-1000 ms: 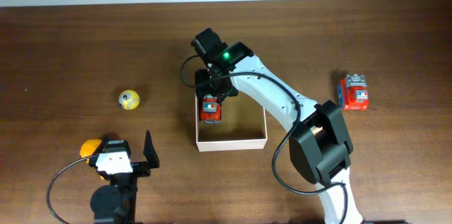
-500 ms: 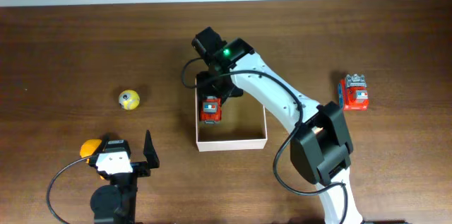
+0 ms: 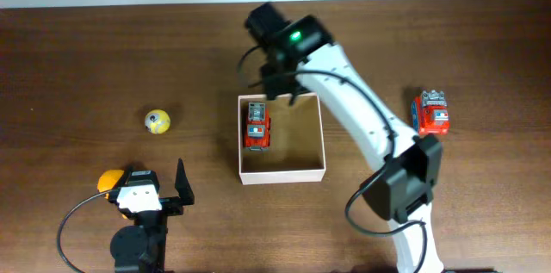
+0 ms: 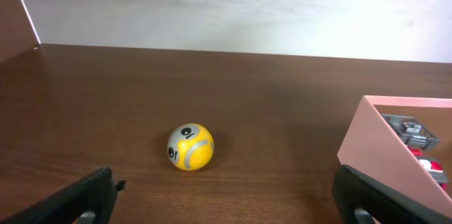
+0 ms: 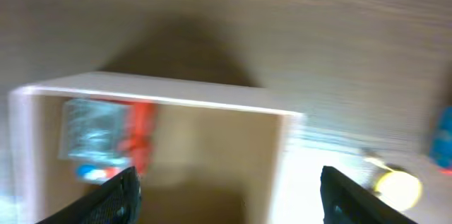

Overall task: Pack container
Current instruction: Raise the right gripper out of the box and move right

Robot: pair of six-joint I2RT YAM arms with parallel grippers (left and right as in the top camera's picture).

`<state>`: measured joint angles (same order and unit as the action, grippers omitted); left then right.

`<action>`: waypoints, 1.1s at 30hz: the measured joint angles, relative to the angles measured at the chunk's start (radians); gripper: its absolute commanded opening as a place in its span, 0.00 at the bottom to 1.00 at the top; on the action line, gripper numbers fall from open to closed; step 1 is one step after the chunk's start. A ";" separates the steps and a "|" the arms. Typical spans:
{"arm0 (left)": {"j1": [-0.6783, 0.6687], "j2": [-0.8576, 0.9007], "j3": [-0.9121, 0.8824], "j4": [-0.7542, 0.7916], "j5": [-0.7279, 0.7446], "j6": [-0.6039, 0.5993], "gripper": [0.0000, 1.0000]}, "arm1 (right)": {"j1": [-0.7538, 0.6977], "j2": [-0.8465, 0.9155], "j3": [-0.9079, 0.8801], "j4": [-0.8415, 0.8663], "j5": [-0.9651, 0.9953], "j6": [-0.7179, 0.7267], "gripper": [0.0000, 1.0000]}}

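Note:
The container [image 3: 282, 174], a shallow square box with white walls and a tan inside, sits mid-table. A red toy truck [image 3: 256, 125] lies inside it against the left wall. My right gripper [image 3: 282, 88] hangs open over the box's far edge, apart from the truck. In the blurred right wrist view the right gripper [image 5: 233, 196] holds nothing, with the container wall [image 5: 176, 97] and the truck [image 5: 106, 136] below. My left gripper [image 3: 153, 178] rests open at the front left. In its own view the left gripper [image 4: 227, 199] faces a yellow ball [image 4: 190, 147] and the container [image 4: 381, 146].
A second red truck [image 3: 432, 113] stands on the table at the right. The yellow ball [image 3: 157, 121] lies left of the box. An orange object [image 3: 110, 179] sits beside the left gripper. The right arm arches over the table's right half.
My right gripper has let go of the red truck, opened wider and drawn back up toward the far side. The truck now lies alone in the box. The left arm is still.

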<state>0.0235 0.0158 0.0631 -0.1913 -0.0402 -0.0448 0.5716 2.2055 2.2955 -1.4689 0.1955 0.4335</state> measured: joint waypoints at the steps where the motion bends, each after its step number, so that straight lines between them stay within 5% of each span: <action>1: 0.000 0.000 0.000 0.000 0.000 0.000 0.99 | -0.024 -0.002 0.016 -0.026 0.021 0.000 0.76; 15: 0.000 0.000 0.000 0.000 0.000 0.000 0.99 | -0.464 -0.005 0.057 -0.198 0.119 -0.055 0.78; 33: 0.000 0.000 0.000 0.000 0.000 0.000 0.99 | -0.801 -0.010 0.032 -0.141 -0.072 -0.428 0.82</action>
<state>0.0235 0.0158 0.0631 -0.1913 -0.0402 -0.0448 -0.2298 2.1960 2.3280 -1.6096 0.1238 0.0059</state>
